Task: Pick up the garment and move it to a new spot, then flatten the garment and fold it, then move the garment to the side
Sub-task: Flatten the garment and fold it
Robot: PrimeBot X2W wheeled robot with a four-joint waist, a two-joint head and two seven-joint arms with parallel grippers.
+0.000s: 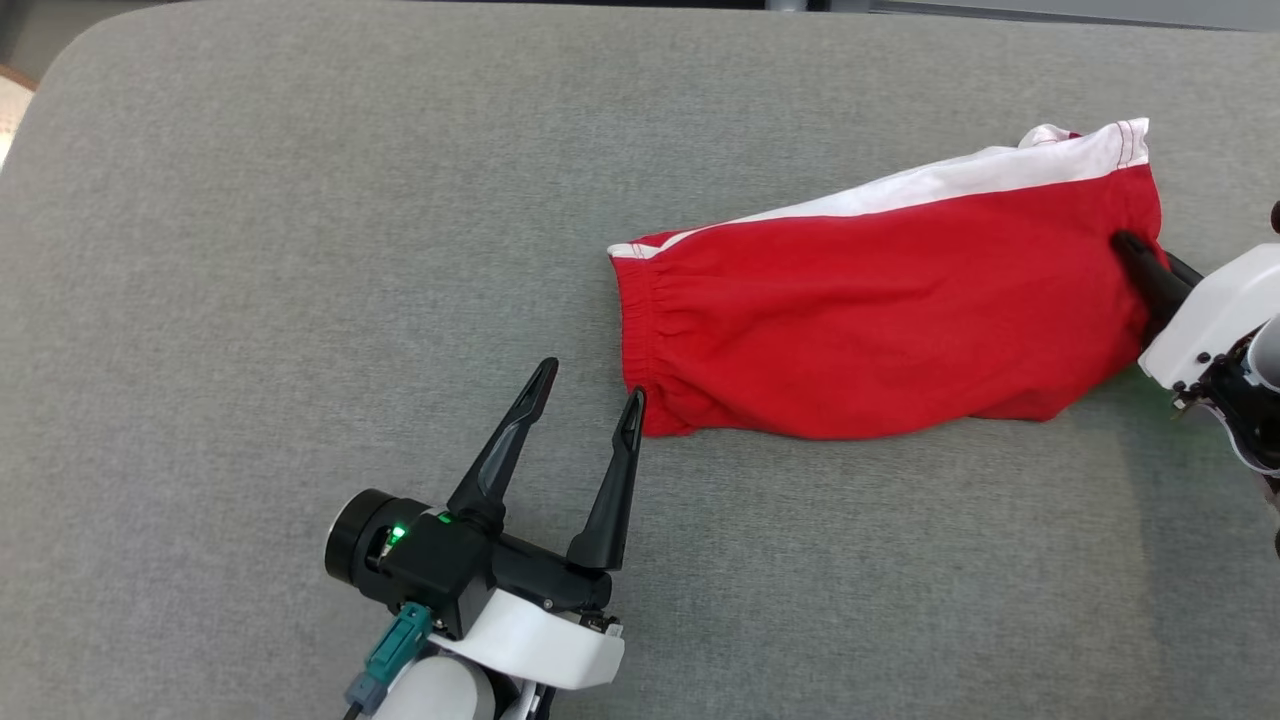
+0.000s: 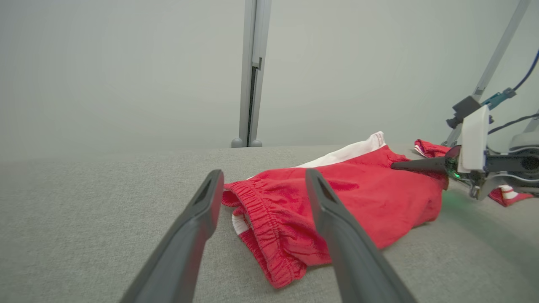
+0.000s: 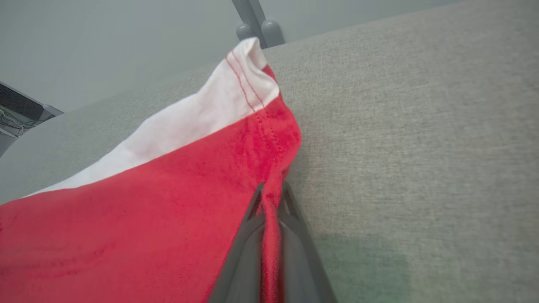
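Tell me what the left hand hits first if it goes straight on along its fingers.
Most likely the elastic waistband of the shorts. It lies just ahead of the open left hand, roughly in line with its fingers. How high the hand rides is unclear.

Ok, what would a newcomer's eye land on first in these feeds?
The red garment, white-banded along its far edge, lying right of centre on the grey padded surface. Next, the right pincer, shut on a pinch of fabric at its right end, and the left pincer, open, just beside its gathered elastic end.
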